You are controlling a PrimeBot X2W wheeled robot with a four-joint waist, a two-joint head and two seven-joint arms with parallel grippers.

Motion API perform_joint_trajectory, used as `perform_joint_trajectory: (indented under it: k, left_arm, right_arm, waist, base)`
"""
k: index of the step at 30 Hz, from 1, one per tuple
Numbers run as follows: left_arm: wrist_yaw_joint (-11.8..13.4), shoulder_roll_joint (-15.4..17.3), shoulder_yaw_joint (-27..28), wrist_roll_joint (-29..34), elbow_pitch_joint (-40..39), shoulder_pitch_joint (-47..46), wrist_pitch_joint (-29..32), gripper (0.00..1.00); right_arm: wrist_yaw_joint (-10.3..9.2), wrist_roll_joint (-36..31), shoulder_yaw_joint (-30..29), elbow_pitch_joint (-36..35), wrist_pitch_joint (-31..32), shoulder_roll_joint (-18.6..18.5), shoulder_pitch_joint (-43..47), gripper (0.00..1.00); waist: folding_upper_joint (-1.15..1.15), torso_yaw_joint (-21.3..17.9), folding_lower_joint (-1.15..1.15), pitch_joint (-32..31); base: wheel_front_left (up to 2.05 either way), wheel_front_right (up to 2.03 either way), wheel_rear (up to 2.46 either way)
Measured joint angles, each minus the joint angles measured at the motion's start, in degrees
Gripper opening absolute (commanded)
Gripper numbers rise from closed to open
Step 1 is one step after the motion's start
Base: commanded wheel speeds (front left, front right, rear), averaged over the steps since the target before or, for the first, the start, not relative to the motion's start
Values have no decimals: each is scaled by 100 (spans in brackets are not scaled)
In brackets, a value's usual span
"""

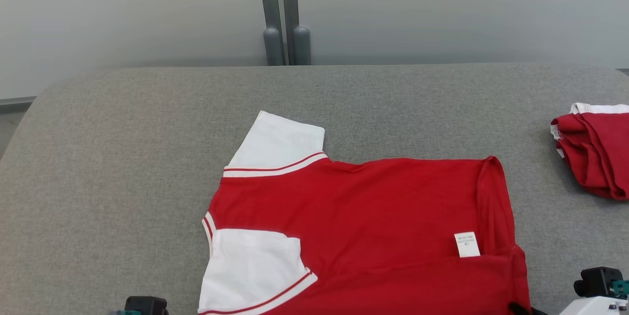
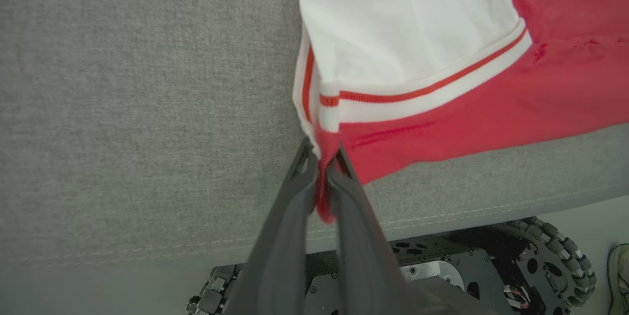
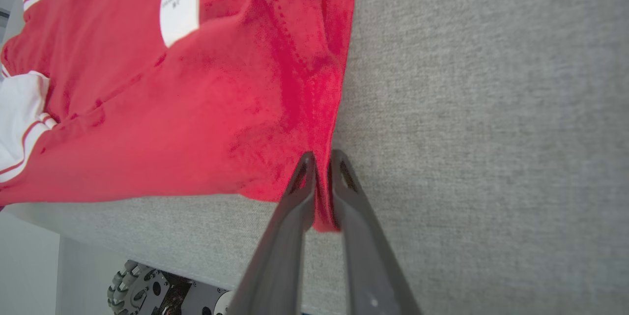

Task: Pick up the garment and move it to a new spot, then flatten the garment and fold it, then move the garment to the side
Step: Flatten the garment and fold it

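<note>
- On the grey padded table (image 1: 123,157), red T-shirt (image 1: 363,216) lies flat at the near edge, white sleeves to the left.
- Left gripper (image 2: 323,152) clamped tight on its sleeve-side corner.
- Right gripper (image 3: 323,157) clamped tight on the hem corner.

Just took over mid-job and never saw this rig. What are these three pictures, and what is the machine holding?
It is a wheeled robot with two arms, each ending in two long dark fingers. The head view looks down from its head: a red shirt with white sleeves lies on a grey padded table, and a second red garment sits bunched at the right. The other two come from wrist cameras. The left gripper is shut on the shirt's near edge by the sleeve; the right gripper pinches the near hem corner.
</note>
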Motion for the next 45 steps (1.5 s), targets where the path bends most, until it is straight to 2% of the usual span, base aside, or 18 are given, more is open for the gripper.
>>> perform_joint_trajectory:
  k: [1, 6, 11, 14, 19, 24, 27, 29, 34, 38, 45]
  left_arm:
    - [1, 15, -27, 1, -29, 5, 55, 100]
    - [55, 87, -16, 68, -215, 8, 47, 100]
    - [43, 204, 114, 324, -430, -263, -224, 100]
    - [-59, 264, 166, 617, -497, -813, -396, 100]
    - [-336, 214, 71, 803, -431, -1803, -243, 100]
    - [-809, 44, -58, 861, 132, -2964, 43, 100]
    - [-1263, -280, -198, 727, 928, -4052, 325, 100]
    - [-1395, -405, -269, 699, 1288, -4476, 431, 100]
    - [-1605, -683, -490, 619, 2074, -5308, 616, 100]
    - [-1674, -872, -667, 408, 2682, -5797, 726, 100]
    - [-1695, -766, -1014, 283, 3550, -6509, 706, 100]
  right_arm:
    - [-1, -34, -38, -35, 44, 48, 25, 100]
    - [-1, -199, -218, -247, 187, 188, 78, 100]
    - [-1, -289, -493, -817, 125, 259, 102, 100]
    - [-1, -454, -759, -1238, -146, 290, -193, 100]
    - [-1, -886, -1014, -1225, -332, 413, -942, 100]
    - [-1, -1198, -1054, -834, -316, 588, -1986, 100]
    - [-1, -1529, -994, -40, -154, 587, -2821, 100]
    - [-1, -1602, -948, 332, 0, 630, -3144, 100]
    - [-1, -1673, -655, 889, 378, 681, -3689, 100]
    - [-1, -1567, -459, 1004, 487, 724, -3919, 100]
    - [-1, -1429, 83, 836, 461, 748, -4323, 100]
  waist:
    - [0, -1, 0, -4]
    - [0, -22, 0, -29]
    - [0, -60, 0, -1]
    - [0, -97, 0, 106]
    - [0, -155, 0, 362]
    - [0, -207, 0, 758]
    - [0, -247, 1, 1176]
    - [0, -264, 1, 1354]
    - [0, -311, 1, 1754]
    - [0, -359, 1, 2050]
    - [0, -599, 1, 2423]
  base:
    - [0, 0, 0]
    - [0, 0, 0]
    - [0, 0, 0]
    - [0, 0, 0]
    - [0, 0, 0]
    - [0, 0, 0]
    - [0, 0, 0]
    - [0, 0, 0]
    - [0, 0, 0]
    - [0, 0, 0]
    - [0, 0, 0]
